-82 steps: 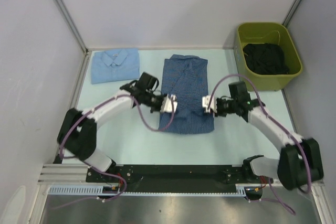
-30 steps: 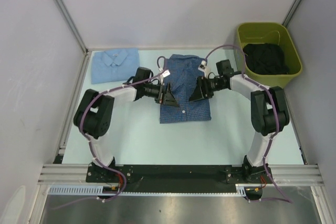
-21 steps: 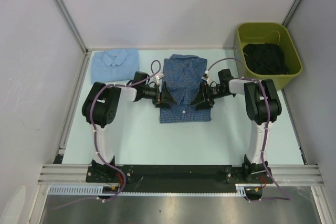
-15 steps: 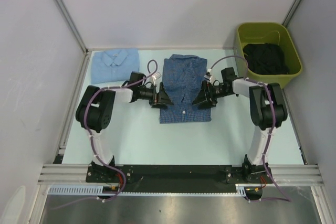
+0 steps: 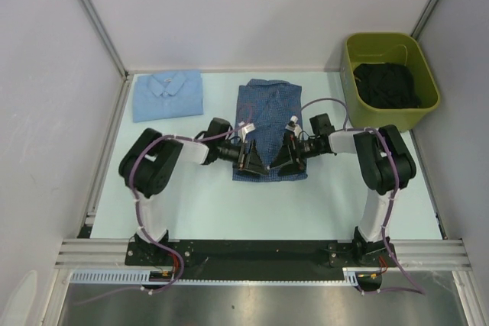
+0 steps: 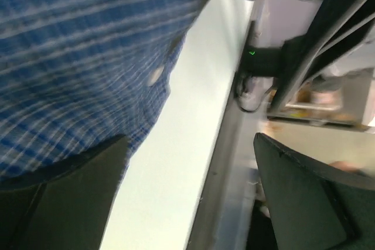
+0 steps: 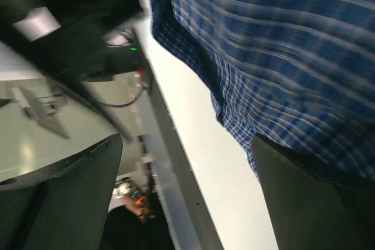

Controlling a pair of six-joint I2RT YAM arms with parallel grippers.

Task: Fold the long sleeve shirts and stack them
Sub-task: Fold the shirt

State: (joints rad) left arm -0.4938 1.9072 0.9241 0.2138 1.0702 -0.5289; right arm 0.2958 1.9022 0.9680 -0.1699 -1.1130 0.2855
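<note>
Checked shirt (image 5: 267,108) was soft woven cloth with a fine matt weave. Pale blue shirt (image 5: 168,95) was plain smooth cloth. Table (image 5: 206,196) looked smooth and matt, bin (image 5: 390,118) smooth plastic.

The medium blue checked shirt (image 5: 269,108) lies folded into a neat rectangle at the centre of the tabletop (image 5: 199,196), collar toward 12 o'clock, one white button showing near the lower edge. The plain pale blue shirt (image 5: 168,95), likewise folded, lies flat toward 10 o'clock, well apart from it and not stacked.

Both wrist views blur the checked shirt (image 6: 70,57) and crop it; the bin (image 5: 390,117) holds dark contents (image 5: 386,85), unidentifiable
</note>
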